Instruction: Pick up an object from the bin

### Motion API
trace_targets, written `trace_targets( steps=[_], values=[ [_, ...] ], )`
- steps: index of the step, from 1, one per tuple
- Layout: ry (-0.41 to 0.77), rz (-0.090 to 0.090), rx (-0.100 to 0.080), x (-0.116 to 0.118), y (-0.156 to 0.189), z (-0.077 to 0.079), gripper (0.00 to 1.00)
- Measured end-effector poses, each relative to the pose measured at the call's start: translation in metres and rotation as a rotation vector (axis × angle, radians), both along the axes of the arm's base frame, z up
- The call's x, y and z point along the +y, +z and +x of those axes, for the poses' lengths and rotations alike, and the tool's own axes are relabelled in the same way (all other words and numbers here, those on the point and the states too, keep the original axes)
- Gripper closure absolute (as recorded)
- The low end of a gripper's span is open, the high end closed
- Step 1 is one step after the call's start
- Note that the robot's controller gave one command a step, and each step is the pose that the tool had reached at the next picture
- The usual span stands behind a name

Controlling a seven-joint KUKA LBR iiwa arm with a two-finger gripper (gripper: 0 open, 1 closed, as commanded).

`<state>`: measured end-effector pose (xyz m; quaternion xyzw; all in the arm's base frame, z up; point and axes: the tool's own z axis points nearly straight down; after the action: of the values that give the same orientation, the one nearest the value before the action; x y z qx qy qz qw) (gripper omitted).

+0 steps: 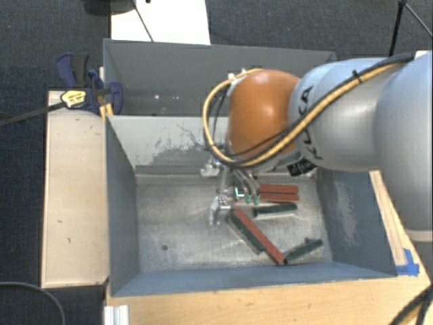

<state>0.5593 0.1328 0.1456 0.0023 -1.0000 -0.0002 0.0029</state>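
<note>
Several sticks lie just right of the gripper (222, 212), the nearest red stick (258, 238) slanting away down-right; whether the gripper is open or closed cannot be told.

Long red bar (259, 239) (flat, diagonal), centre-right

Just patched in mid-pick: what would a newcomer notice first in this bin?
The arm's orange wrist cover looms over the middle of the grey bin, with the pincer low near the floor beneath it. Just right of the pincer lies a small cluster: a long red-brown bar lying diagonally, a shorter red bar behind it, and dark green sticks among them.
</note>
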Motion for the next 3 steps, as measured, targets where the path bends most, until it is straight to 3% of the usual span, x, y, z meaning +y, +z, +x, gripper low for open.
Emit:
trace_targets(
  steps=[1, 2, 3],
  values=[
    [-0.003, 0.001, -0.008, -0.001, 0.004, 0.002, 0.00],
    [0.008, 0.002, -0.010, -0.053, -0.021, 0.001, 0.00],
    [0.136, -0.001, -0.007, -0.081, -0.034, -0.006, 0.00]
  ],
)
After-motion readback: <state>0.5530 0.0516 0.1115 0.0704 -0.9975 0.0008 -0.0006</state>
